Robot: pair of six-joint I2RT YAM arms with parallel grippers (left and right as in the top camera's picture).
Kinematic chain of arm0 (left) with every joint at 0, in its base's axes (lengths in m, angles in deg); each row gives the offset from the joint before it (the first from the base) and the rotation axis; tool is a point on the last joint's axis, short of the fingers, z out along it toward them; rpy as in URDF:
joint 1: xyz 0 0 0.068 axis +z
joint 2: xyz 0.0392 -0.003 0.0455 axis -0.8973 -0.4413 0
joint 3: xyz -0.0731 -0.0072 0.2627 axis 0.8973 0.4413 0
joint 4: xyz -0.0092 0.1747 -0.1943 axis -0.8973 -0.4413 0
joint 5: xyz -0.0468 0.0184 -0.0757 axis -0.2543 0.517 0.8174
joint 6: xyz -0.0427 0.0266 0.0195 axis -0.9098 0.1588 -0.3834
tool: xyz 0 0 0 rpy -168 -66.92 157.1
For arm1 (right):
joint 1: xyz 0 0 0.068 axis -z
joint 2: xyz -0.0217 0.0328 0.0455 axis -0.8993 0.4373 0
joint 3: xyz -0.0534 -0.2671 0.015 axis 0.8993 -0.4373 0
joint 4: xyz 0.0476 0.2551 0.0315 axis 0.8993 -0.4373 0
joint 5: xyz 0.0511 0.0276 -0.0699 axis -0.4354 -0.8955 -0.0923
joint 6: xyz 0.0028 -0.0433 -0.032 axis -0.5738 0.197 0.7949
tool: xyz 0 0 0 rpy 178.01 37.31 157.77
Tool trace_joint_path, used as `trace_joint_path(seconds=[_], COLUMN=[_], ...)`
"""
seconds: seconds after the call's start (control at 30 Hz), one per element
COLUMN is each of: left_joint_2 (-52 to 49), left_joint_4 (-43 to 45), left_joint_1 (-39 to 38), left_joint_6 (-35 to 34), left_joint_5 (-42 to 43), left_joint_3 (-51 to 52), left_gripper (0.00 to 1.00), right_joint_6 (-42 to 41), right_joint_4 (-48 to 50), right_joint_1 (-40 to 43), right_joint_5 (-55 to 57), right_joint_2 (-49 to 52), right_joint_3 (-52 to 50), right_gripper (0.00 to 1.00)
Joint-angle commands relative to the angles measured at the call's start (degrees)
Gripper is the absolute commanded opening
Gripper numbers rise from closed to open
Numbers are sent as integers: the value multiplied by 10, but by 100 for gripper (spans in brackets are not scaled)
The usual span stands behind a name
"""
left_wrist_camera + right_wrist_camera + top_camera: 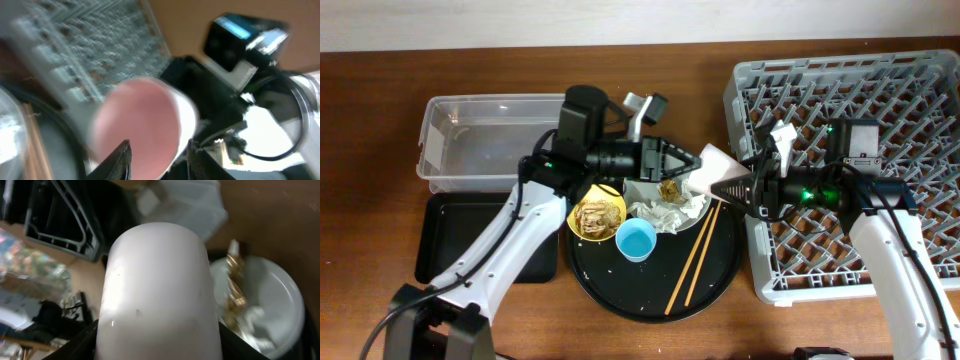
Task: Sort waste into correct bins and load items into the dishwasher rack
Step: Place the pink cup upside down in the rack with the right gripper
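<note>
The pink cup [717, 165] hangs in the air between my two grippers, above the round tray's far edge. My right gripper [725, 181] is shut on its body; in the right wrist view the cup [157, 290] fills the gap and touches both fingers. My left gripper [692, 160] stands open at the cup's mouth, and the left wrist view shows the pink inside [142, 120] just past its parted fingertips [122, 159]. The pale plate [695, 208] carries white tissues [660, 212] and a gold wrapper [670, 190]. The dishwasher rack [880, 110] lies to the right.
On the round black tray [620, 290] are a yellow bowl [597, 217] with food scraps, a light blue cup [636, 240] and chopsticks [695, 255]. The clear box [490, 140] and the shallow black tray [445, 235] sit at the left.
</note>
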Motion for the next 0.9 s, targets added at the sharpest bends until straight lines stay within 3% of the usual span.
trace_joint_path(seconds=[0.0,0.17,0.23,0.33,0.57,0.87], left_joint_2=[1,66,102,132,136,136], left_joint_4=[-108,-293,-352,-385,-389,-389], left_joint_1=[58,150,170,175,174,174], left_joint_6=[164,266,270,270,270,270], left_joint_5=[-120,-261,-345,-381,-381,-381], left_joint_3=[-4,-4,-4,-4,-4,-4], left_gripper=[36,36,36,36,36,36], right_joint_6=[-72,-174,-210,-247,-249,-271], right_joint_4=[-20,-209,-274,-333,-432,-380], right_joint_1=[0,1,1,12,198,392], right_joint_5=[104,384,470,576,593,599], right_joint_2=[-10,-16,-14,-8,98,213], right_joint_3=[18,168,242,319,400,401], right_gripper=[44,35,35,35,36,36])
